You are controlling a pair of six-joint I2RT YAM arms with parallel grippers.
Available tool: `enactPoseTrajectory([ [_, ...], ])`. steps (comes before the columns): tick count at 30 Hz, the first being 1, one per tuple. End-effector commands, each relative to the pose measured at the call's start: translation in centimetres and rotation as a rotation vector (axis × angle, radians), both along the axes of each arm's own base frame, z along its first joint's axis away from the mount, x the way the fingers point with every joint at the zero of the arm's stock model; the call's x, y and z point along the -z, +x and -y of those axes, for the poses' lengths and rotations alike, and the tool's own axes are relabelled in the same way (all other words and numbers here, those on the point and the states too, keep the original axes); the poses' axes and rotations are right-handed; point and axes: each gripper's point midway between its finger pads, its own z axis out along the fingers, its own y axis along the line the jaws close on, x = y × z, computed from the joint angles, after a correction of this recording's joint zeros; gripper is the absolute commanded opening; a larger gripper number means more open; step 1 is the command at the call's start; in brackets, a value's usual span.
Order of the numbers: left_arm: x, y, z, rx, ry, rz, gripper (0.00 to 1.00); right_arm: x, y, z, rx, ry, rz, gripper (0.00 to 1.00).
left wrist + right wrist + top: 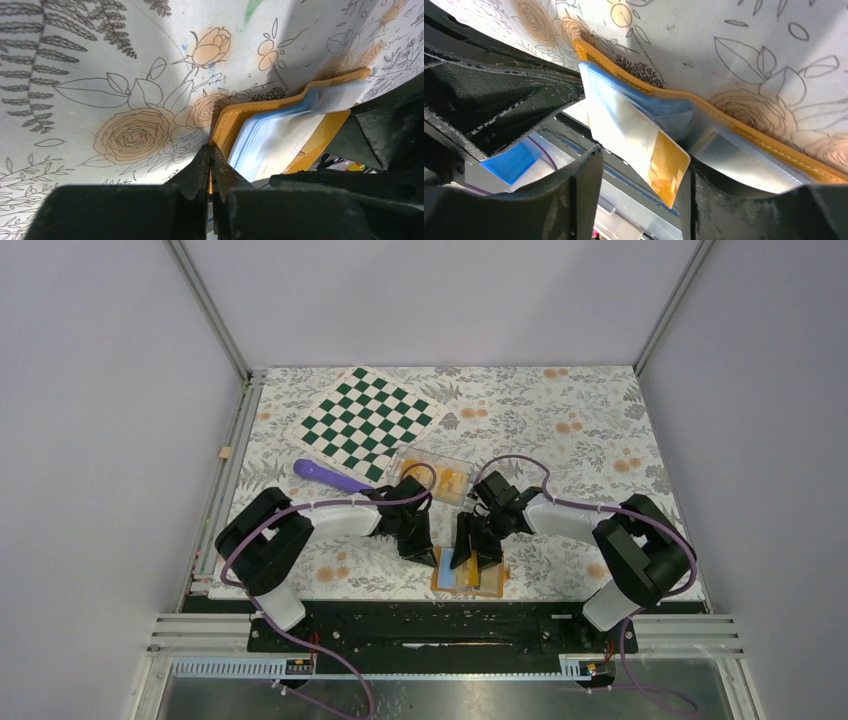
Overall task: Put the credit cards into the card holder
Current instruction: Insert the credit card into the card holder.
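Being pinched at one corner, the card holder [488, 583] is lying opened out at the near middle edge of the floral-printed table [600, 430].

The orange cover's corner is being gripped by the left claw [210, 150], whose jaws are pressed together on it with a sliver of orange showing between them. A white-and-orange card [639, 140] is sticking partway out of a light-blue sleeve inside the holder. Its free end is being flanked by the right claw [642, 165], whose jaws are standing apart on either side of it; whether one finger is being touched by the card's corner cannot be told. Farther back, a clear box [435, 475], a purple tool [330, 475] and a green checkered mat [368, 420] are lying on the table.
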Motion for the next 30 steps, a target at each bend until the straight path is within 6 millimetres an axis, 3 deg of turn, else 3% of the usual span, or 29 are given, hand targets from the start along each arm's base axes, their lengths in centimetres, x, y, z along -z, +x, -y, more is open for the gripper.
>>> enactPoseTrajectory([
  [1, -1.0, 0.3, 1.9, 0.016, -0.067, 0.028, 0.00, -1.2, 0.8, 0.3, -0.075, -0.078, 0.069, 0.56],
  [3, -1.0, 0.2, 1.7, 0.015, -0.060, 0.029, 0.00, -1.1, 0.9, 1.0, -0.096, -0.122, 0.081, 0.59],
  [9, -0.9, -0.2, 1.1, 0.012, -0.048, 0.025, 0.00, -1.1, 1.0, 2.7, -0.123, -0.208, 0.113, 0.77],
  [15, -1.1, -0.2, 1.5, 0.017, -0.057, 0.023, 0.00, -0.7, 1.0, 3.9, -0.142, -0.267, 0.120, 0.78],
  [17, -1.0, -0.2, 1.7, 0.021, -0.056, 0.021, 0.00, -0.5, 0.8, 3.8, -0.149, -0.259, 0.111, 0.76],
  [22, -0.7, -0.4, 1.9, 0.026, -0.051, 0.014, 0.00, -0.5, 0.2, 1.8, -0.144, -0.155, 0.058, 0.58],
  [27, -0.7, -0.3, 2.0, 0.027, -0.050, 0.015, 0.00, -1.5, 0.5, -0.8, -0.139, -0.045, 0.042, 0.49],
  [30, -1.0, -0.1, 2.2, 0.026, -0.056, 0.021, 0.00, -2.3, 0.3, -2.1, -0.135, 0.021, 0.016, 0.36],
])
